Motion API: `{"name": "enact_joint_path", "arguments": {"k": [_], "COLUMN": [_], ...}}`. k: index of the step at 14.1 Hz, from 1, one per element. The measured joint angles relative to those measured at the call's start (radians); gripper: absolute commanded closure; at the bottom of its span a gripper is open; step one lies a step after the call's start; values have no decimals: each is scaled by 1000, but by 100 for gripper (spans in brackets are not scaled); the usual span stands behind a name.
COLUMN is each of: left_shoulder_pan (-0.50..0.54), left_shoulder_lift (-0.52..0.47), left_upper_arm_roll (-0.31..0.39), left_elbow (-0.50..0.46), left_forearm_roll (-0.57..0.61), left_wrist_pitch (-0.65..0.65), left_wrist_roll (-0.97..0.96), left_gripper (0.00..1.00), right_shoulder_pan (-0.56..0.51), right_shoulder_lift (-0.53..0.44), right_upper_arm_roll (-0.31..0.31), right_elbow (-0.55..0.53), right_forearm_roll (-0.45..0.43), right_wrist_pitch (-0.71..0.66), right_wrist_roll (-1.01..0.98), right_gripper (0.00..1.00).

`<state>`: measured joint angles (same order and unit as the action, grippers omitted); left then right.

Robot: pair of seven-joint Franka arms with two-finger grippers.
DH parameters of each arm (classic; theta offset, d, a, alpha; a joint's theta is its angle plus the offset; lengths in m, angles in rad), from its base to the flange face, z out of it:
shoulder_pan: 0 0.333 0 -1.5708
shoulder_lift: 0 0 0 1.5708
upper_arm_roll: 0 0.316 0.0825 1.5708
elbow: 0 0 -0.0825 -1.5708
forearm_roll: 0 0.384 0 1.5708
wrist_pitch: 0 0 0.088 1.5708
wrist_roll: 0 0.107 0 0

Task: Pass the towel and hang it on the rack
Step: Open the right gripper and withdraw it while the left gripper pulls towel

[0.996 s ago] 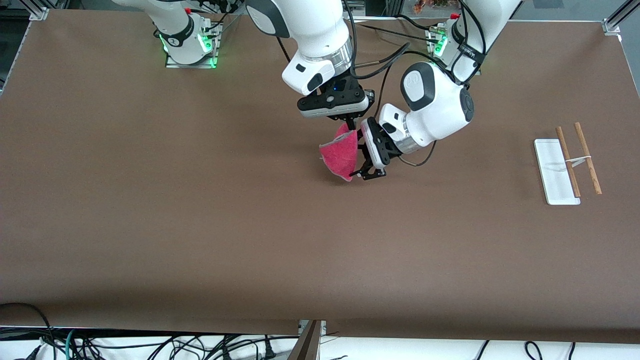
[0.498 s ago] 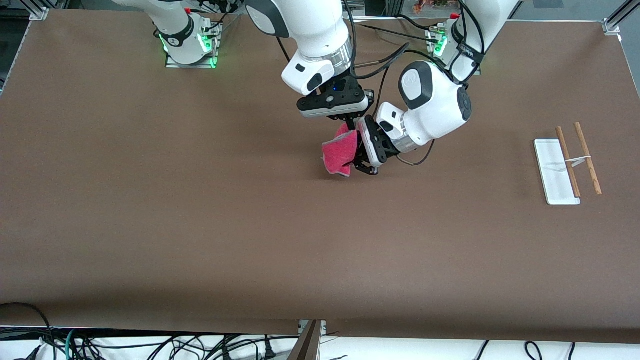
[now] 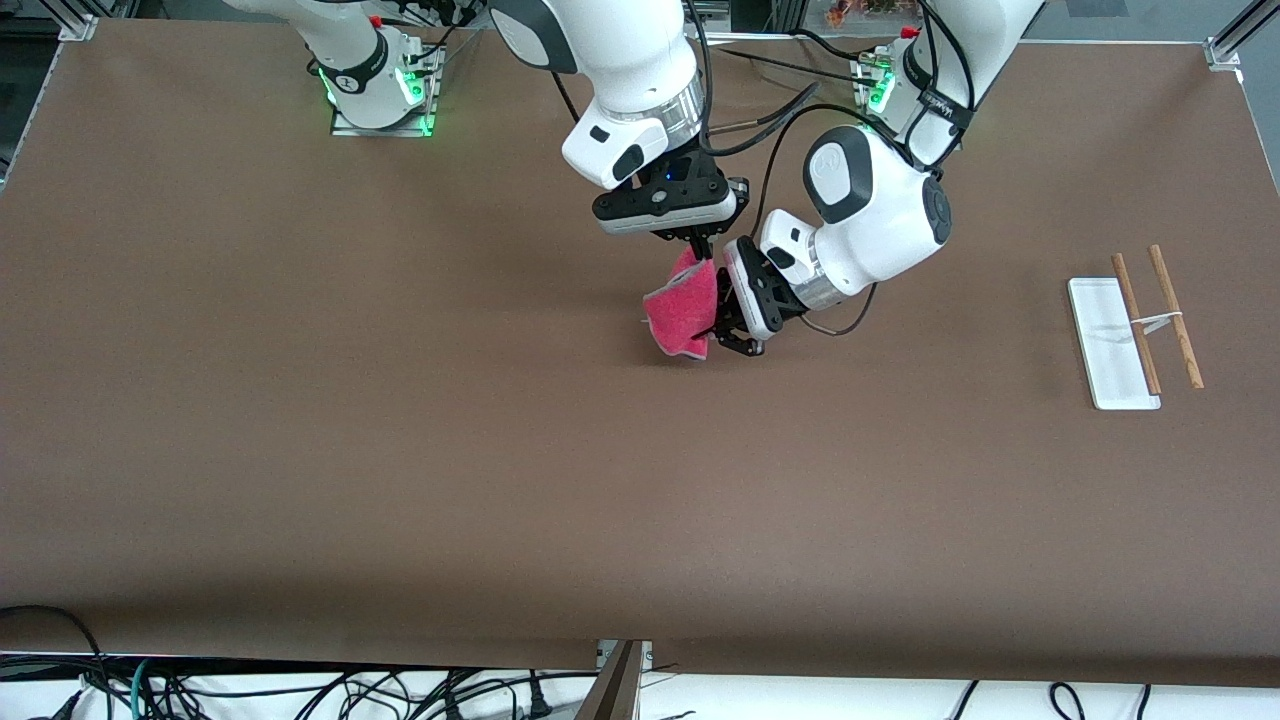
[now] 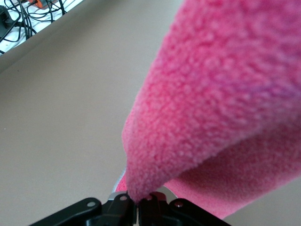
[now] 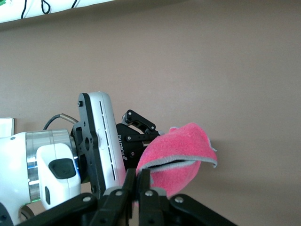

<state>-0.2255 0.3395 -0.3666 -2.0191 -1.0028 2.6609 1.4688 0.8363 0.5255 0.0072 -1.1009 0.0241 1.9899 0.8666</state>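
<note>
The pink-red towel (image 3: 680, 315) hangs in the air over the middle of the table, held by both grippers. My right gripper (image 3: 703, 262) points down and is shut on the towel's top corner; in the right wrist view (image 5: 138, 182) the fingers pinch the cloth (image 5: 181, 157), whose grey trim shows. My left gripper (image 3: 720, 335) reaches in sideways from the left arm's end and is shut on the towel's lower edge. In the left wrist view (image 4: 138, 201) the fuzzy cloth (image 4: 211, 103) fills most of the picture. The rack (image 3: 1110, 345) stands at the left arm's end of the table.
The rack's two brown rods (image 3: 1160, 315) lean over its white base toward the left arm's end. The brown table (image 3: 400, 450) is bare around it. Cables hang below the table's front edge (image 3: 300, 690).
My left gripper shut on the towel's lower edge, which bunched up from its wider hanging shape. My right gripper kept its hold and place.
</note>
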Motion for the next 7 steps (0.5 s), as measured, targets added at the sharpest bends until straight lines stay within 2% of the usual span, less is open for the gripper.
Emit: {"name": "enact_joint_path", "arguments": {"k": [7], "left_shoulder_pan": [38], "left_shoulder_lift": [-8], "left_upper_arm_roll": [9], "left_elbow": [3], "left_forearm_roll": [0], "left_wrist_pitch": [-14], "left_wrist_roll": [0], "left_gripper": [100], "right_shoulder_pan": [-8], "right_shoulder_lift": [-1], "right_upper_arm_roll": [-25], "right_elbow": [0], "right_forearm_roll": [-2], "right_wrist_pitch": [-5], "right_wrist_roll": [-4], "right_gripper": [0]}}
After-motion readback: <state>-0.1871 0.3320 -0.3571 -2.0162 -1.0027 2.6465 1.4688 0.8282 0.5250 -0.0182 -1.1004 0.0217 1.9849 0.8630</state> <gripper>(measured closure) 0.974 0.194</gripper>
